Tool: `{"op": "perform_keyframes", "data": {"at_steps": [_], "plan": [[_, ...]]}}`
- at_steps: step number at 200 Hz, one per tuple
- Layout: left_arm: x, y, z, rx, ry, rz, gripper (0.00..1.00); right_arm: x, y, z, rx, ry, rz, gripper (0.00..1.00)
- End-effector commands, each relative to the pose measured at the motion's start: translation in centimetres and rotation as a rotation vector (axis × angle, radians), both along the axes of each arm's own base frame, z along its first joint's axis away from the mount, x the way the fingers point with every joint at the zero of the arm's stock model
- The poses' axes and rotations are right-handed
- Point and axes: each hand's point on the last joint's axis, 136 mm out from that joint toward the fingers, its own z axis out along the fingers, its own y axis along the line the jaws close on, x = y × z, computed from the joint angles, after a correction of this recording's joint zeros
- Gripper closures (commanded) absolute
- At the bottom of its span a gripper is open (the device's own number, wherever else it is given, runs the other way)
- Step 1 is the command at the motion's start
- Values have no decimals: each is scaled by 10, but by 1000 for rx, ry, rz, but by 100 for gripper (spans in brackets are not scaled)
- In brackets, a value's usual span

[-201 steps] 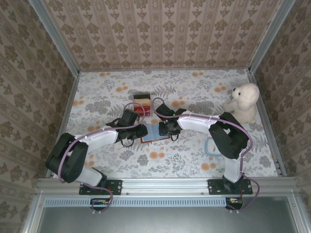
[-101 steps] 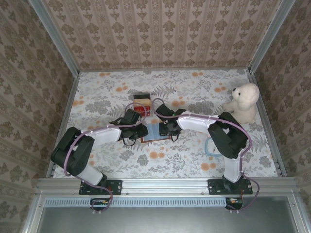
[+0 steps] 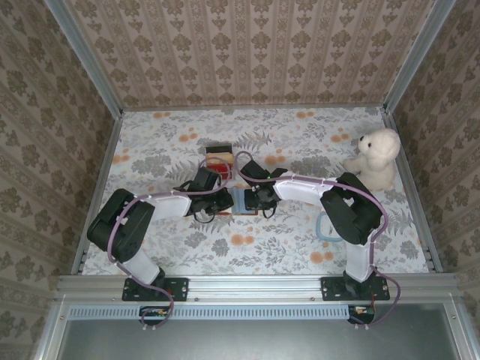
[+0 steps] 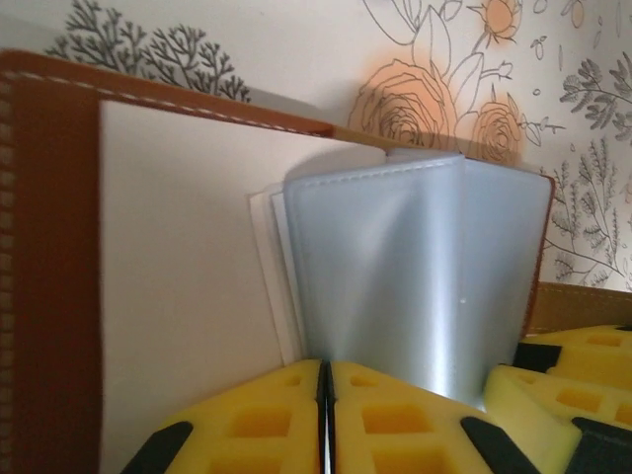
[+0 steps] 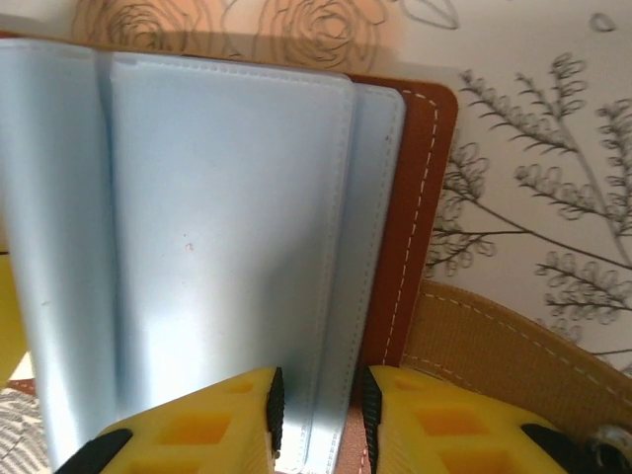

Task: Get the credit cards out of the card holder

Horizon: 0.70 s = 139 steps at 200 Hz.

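The card holder (image 3: 241,202) lies open on the flowered table between my two grippers. Its brown leather rim (image 4: 59,247) frames a pale inner panel and a stack of bluish-grey sleeves (image 4: 415,276), also seen from the right wrist as sleeves (image 5: 217,227). Thin pale edges (image 4: 261,259) stick out left of the sleeves; I cannot tell whether they are cards. My left gripper (image 4: 325,395) (image 3: 222,201) is nearly shut, its tips at the sleeves' near edge. My right gripper (image 5: 318,415) (image 3: 255,198) is slightly open, astride the sleeves' right edge.
A small black box (image 3: 219,159) with red and yellow contents stands just behind the holder. A white teddy bear (image 3: 375,157) sits at the far right. A bluish loop (image 3: 327,226) lies by the right arm's elbow. A tan strap (image 5: 494,346) lies right of the holder.
My left arm has pushed rightwards, bringing its gripper onto the holder's left half. The holder has shifted slightly away from the bases. The right gripper stayed in place.
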Motion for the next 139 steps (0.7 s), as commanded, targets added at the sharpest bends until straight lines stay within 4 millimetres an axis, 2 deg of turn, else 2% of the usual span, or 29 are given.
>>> {"op": "perform_keyframes", "data": {"at_steps": [1,53,85,104,121,139], "plan": [[-4,-16,6,-57,14,-54,91,-17,18,-12,83,62,61,70],[-8,-12,7,-48,15,-52,92,-11,13,1,67,16,61,73],[-5,-4,30,-27,-36,-52,84,-7,7,24,72,-35,69,68],[-2,10,48,15,-77,-38,68,-7,5,48,100,-82,88,58],[0,28,65,66,-117,-18,46,-8,4,76,136,-130,97,46],[5,51,84,130,-166,9,28,-8,0,113,176,-208,103,32]]}}
